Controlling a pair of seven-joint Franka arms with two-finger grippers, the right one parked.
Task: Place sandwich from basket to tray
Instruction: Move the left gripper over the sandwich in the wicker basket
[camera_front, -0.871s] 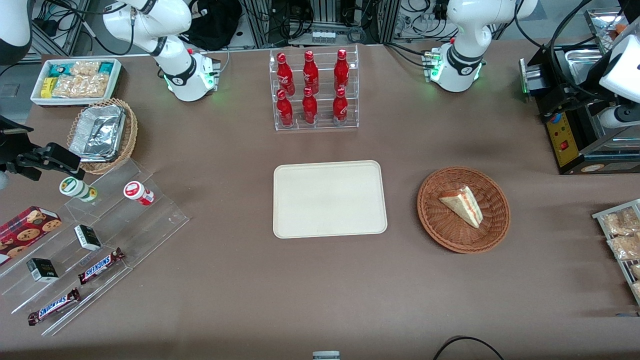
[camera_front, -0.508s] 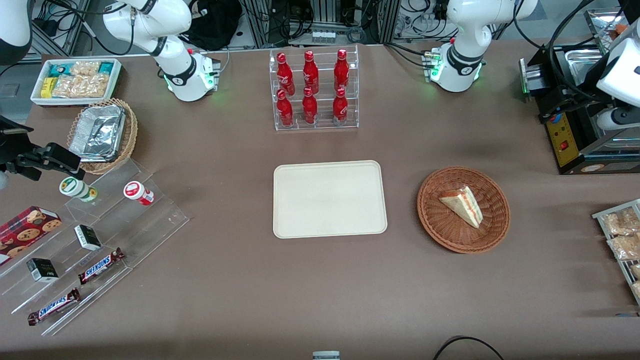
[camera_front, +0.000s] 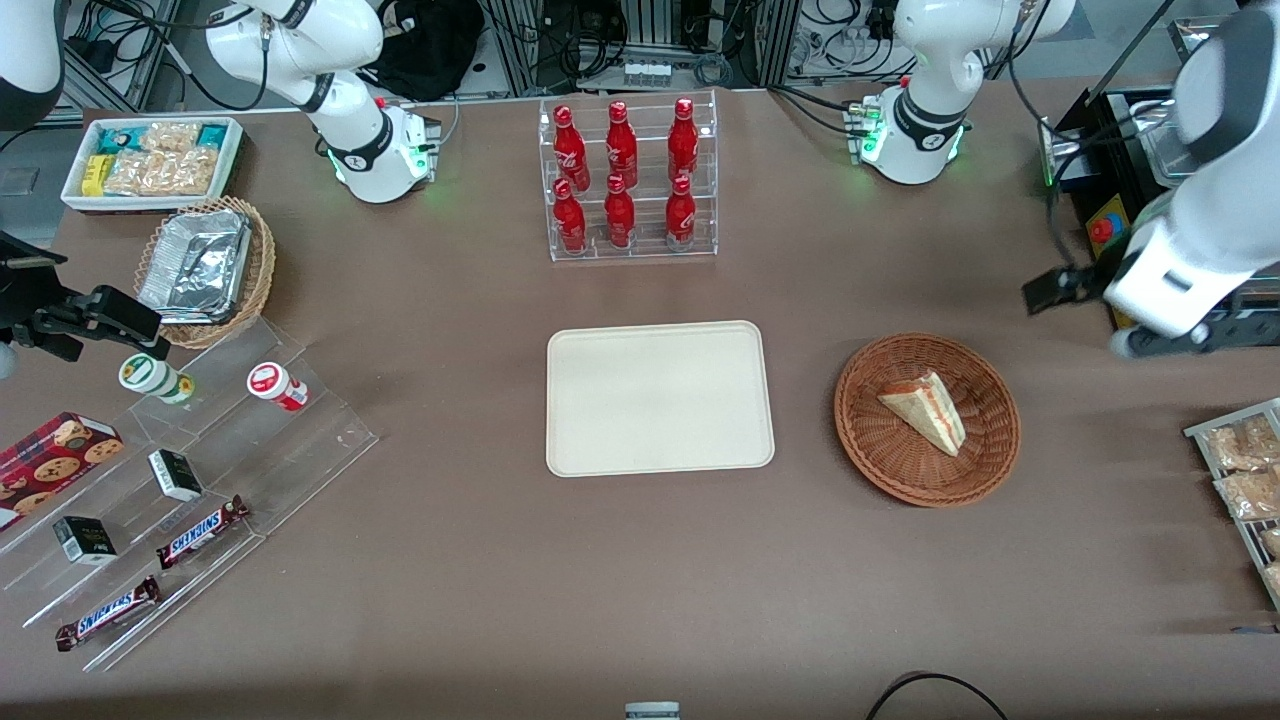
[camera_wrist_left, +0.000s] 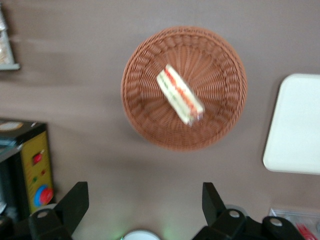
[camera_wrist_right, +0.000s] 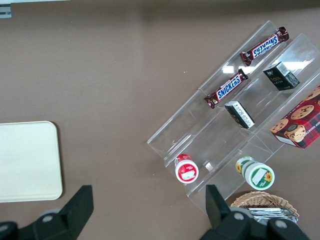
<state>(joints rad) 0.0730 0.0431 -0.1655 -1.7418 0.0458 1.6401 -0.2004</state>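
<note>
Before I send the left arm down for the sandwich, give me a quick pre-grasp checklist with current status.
1. Sandwich lying in the basket, nothing on it: ok.
2. Gripper open and holding nothing: ok.
3. Gripper over the sandwich: not ok; it hangs above bare table beside the basket, toward the working arm's end.
4. Fingers lined up across the wedge: cannot tell.
5. Tray bare, ready for the drop: ok.
6. Table between basket and tray free of objects: ok.

Sandwich wedge is laid flat in brown wicker basket; cream tray is positioned beside it, bare.
</note>
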